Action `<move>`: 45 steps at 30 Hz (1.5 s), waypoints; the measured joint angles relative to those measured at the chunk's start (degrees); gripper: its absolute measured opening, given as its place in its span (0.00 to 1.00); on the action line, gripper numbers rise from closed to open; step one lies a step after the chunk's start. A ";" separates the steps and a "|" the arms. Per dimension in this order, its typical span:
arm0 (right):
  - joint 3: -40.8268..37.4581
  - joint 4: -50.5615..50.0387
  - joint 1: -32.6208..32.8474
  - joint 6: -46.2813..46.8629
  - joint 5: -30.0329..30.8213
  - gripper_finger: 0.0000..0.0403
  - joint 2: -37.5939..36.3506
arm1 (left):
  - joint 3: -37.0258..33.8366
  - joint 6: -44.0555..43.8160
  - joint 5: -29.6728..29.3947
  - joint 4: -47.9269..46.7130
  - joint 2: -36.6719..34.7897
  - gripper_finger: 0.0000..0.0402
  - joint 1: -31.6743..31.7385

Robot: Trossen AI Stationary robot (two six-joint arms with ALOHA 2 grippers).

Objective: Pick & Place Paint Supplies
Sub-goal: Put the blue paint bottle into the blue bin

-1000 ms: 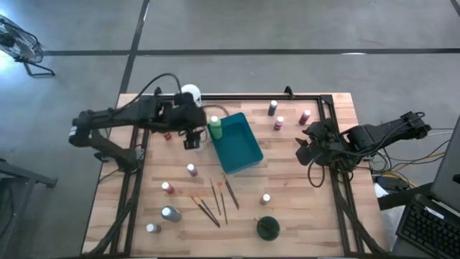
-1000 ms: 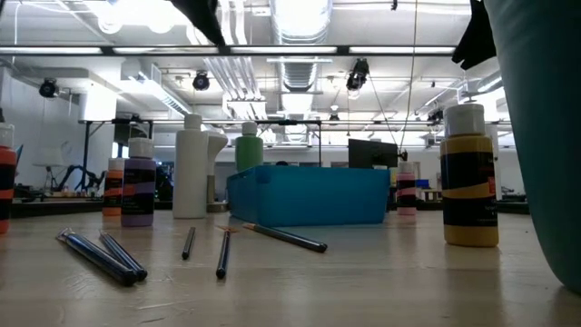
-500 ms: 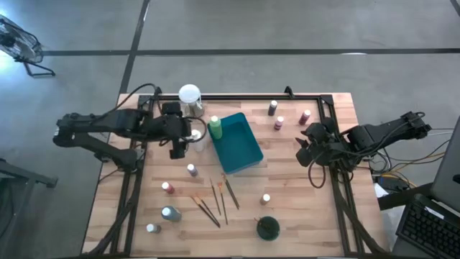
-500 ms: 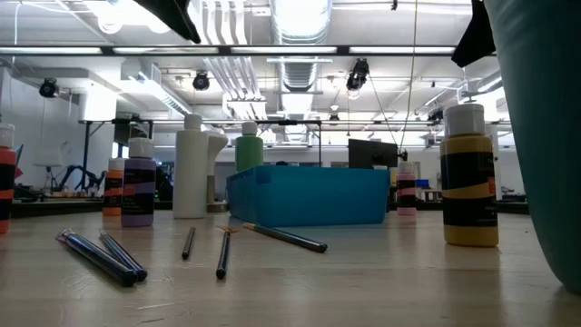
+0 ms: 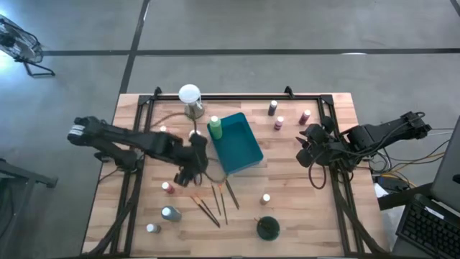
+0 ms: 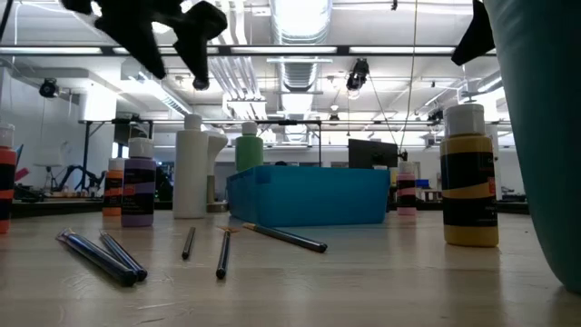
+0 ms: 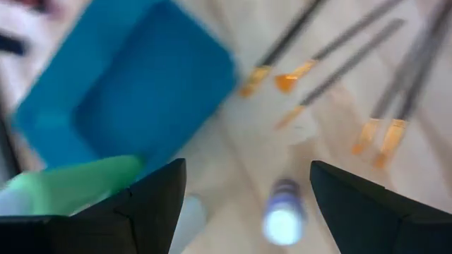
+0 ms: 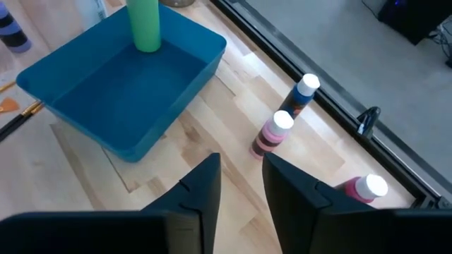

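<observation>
My left gripper (image 5: 188, 173) (image 7: 247, 169) hangs open, pointing steeply down, over a small purple white-capped bottle (image 7: 282, 220) (image 6: 138, 186) standing on the table left of the teal tray (image 5: 248, 167); its fingers stand wide to either side, above the cap. A green bottle (image 5: 215, 127) (image 8: 145, 25) stands in the tray's far left corner. Several thin brushes (image 5: 215, 201) (image 7: 339, 63) lie flat near the table's front. My right gripper (image 5: 303, 150) (image 8: 240, 166) waits at the right, its fingers a narrow gap apart and empty.
A white globe on a metal base (image 5: 189, 95) stands at the far edge. Three small bottles (image 5: 279, 123) stand far right of the tray. Near the front stand a red bottle (image 5: 167, 188), a grey-capped one (image 5: 170, 213), a yellow one (image 5: 265, 198) and a dark green cup (image 5: 268, 228).
My left gripper has moved from beside the tray's far left corner toward the table's near edge and down, rolling as it went, and now hangs over the purple bottle, coming into the low view from above. It has stayed open. No bottle or brush has moved.
</observation>
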 joint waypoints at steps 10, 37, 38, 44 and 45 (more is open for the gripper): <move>0.00 0.24 0.00 -0.11 0.35 0.18 0.00 | 0.05 -6.29 -0.05 -2.16 5.14 0.76 -8.68; 0.00 0.68 0.00 -1.46 1.57 0.26 -0.02 | -1.93 -16.09 4.88 -0.21 8.72 0.76 -10.16; 0.00 0.66 0.00 -1.49 1.57 0.26 -0.02 | -1.94 -16.14 5.12 -0.19 9.10 0.76 -10.10; 0.00 0.68 0.00 -1.66 1.55 0.25 -0.02 | 2.07 -18.91 5.44 -4.91 8.86 0.76 -9.72; 0.00 0.68 0.00 -1.66 1.56 0.24 -0.02 | 3.87 -20.51 5.11 -6.80 8.30 0.76 -9.39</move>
